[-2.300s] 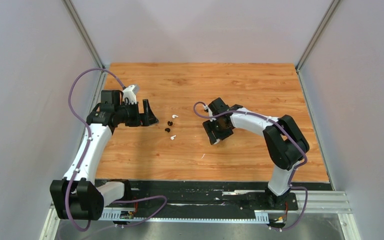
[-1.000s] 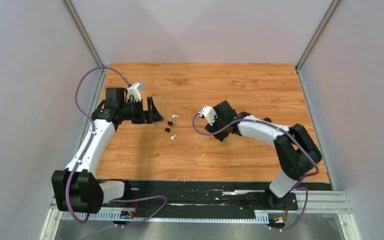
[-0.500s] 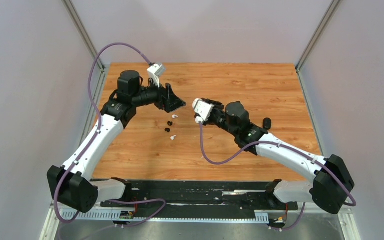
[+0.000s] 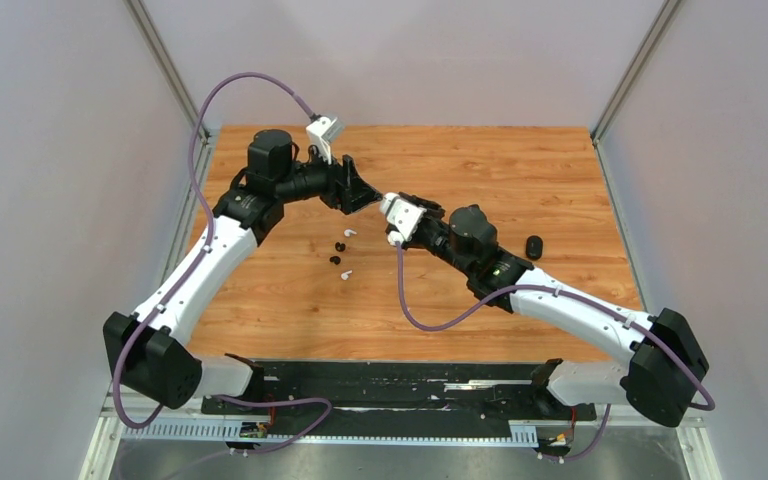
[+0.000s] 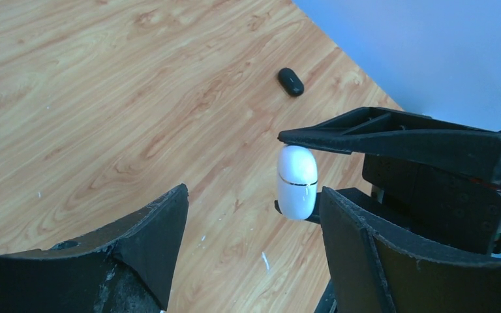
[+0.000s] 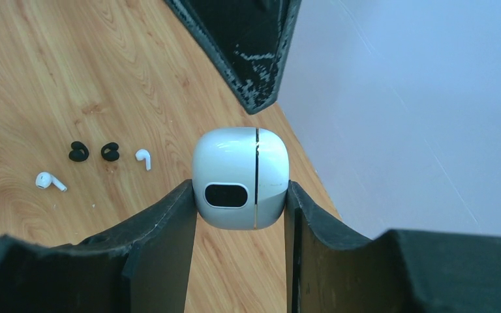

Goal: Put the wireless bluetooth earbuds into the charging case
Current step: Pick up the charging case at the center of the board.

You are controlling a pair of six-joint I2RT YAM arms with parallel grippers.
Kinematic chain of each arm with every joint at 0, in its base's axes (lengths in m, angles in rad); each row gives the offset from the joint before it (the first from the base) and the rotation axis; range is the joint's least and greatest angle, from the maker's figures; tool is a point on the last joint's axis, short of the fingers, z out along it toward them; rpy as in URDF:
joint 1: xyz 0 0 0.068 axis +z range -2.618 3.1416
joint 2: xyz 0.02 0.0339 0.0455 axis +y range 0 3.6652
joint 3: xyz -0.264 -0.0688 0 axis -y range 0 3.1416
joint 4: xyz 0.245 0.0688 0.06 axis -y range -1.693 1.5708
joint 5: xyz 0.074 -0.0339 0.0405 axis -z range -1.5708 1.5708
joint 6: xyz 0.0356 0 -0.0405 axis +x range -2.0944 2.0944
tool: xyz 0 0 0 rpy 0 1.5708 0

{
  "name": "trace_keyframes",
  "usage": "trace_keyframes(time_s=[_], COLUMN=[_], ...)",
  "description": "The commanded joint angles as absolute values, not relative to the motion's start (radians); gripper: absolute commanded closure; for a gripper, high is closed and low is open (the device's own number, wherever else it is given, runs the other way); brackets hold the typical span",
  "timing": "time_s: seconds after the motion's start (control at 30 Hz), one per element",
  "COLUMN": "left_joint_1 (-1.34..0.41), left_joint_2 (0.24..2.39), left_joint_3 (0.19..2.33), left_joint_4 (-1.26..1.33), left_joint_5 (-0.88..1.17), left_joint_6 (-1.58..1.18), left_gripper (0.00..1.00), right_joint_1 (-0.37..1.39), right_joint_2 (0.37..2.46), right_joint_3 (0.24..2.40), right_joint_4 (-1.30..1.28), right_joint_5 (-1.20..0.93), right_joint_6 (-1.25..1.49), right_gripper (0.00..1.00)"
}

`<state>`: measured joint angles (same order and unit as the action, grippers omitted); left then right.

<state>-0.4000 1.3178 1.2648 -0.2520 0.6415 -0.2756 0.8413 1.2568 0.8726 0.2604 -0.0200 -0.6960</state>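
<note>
My right gripper (image 6: 240, 189) is shut on the charging case (image 6: 240, 177), a white pebble with a dark oval patch, and holds it in the air with the seam upright. My left gripper (image 5: 253, 195) is open and empty. The case (image 5: 297, 181) hangs just beyond its fingertips, close to its right finger. In the top view the two grippers meet tip to tip, left (image 4: 368, 196) and right (image 4: 392, 203), and the case's white end shows between them. Two white earbuds (image 4: 349, 232) (image 4: 345, 274) lie on the table below; they also show in the right wrist view (image 6: 143, 157) (image 6: 49, 180).
Two small black ear tips (image 4: 339, 245) (image 4: 335, 260) lie between the earbuds. A small black oval object (image 4: 534, 246) lies on the wooden table (image 4: 560, 170) to the right. Grey walls stand on the left, back and right.
Both arms have risen from the table and swung toward each other at the back centre. My right gripper has lifted the case and brought it up to the open left gripper.
</note>
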Motion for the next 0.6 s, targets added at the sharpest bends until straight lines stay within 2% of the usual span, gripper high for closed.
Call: trace_keyframes(time_s=[0.0, 0.27, 0.57], left_joint_1=[-0.409, -0.444, -0.455], left_joint_2=[1.333, 1.37, 1.41], left_joint_3=[1.312, 1.345, 1.361], left_joint_4=[-0.247, -0.259, -0.261], left_joint_5=[0.663, 0.724, 0.74], left_joint_6=[-0.282, -0.242, -0.234], left_gripper=[0.2, 0.23, 0.41], right_joint_1=[0.844, 0.844, 0.844], right_joint_2=[1.258, 1.261, 1.262], right_joint_3=[0.928, 0.934, 0.933], right_joint_4=[0.336, 0.345, 0.354], right_joint_5=[0.033, 0.033, 0.034], right_joint_6=[-0.642, -0.629, -0.625], right_gripper=[1.0, 0.99, 0.99])
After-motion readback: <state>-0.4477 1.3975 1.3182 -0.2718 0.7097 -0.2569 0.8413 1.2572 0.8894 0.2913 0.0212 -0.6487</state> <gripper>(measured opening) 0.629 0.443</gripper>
